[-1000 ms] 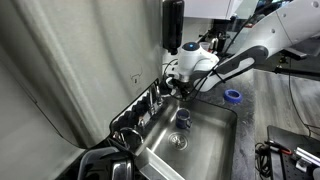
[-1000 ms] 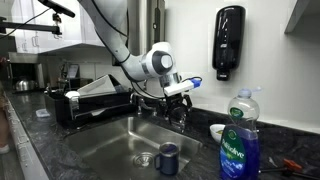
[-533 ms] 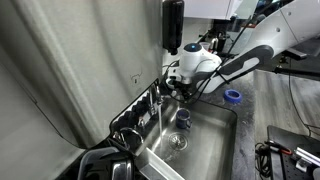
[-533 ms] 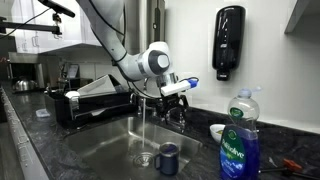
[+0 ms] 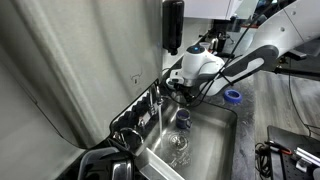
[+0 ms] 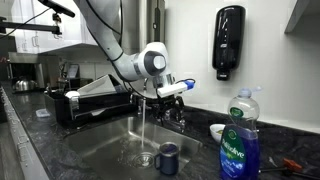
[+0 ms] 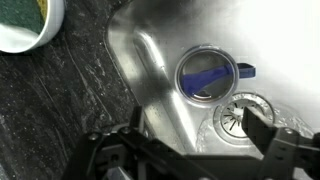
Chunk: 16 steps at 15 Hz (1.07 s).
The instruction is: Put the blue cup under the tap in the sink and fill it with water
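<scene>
Fill step in hand. The water falls from the tap onto the drain, just left of the blue cup, which stands on the sink floor. So it probably misses the cup. The gripper hangs at the tap. Next: line up cup and stream. The wrist view shows the fingers spread wide and empty. Only the exterior views show the stream clearly.

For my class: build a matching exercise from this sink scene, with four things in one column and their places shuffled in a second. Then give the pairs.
1. blue cup
2. water stream
3. black dispenser
4. bottle of blue liquid

A. mounted high above the counter
B. standing on the counter, at the front
C. on the sink floor beside the drain
D. falling from the tap, beside the cup

Pairs: 1-C, 2-D, 3-A, 4-B
</scene>
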Tool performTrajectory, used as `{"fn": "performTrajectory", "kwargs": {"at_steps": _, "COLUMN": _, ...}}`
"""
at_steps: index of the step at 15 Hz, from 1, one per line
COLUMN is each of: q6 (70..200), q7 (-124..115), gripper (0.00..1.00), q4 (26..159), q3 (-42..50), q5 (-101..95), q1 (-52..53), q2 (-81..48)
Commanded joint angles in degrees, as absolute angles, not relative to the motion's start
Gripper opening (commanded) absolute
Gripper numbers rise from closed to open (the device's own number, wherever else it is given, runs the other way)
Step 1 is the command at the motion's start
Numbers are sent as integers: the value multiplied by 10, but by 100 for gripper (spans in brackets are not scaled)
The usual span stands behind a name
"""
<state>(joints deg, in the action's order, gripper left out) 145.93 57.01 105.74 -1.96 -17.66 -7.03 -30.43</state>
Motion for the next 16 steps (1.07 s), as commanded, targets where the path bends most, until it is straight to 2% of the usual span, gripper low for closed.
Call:
{"fn": "performTrajectory", "kwargs": {"at_steps": 1, "q6": 1486, "q7": 606, "gripper": 100, "q4": 1099, "q3": -38, "q5": -151, "q1": -84, "q2": -278}}
{"fn": "performTrajectory", "kwargs": {"at_steps": 9, "q6": 1480, "q7": 619, "gripper": 100, "q4": 1125, "q3": -36, "q5": -111, "q1": -95, "q2": -239}}
{"fn": "performTrajectory", "kwargs": {"at_steps": 16, "q6": 1453, "q7": 571, "gripper": 100, "q4": 1187, "q3": -9, "q5": -78, "q1": -94, "q2": -133}}
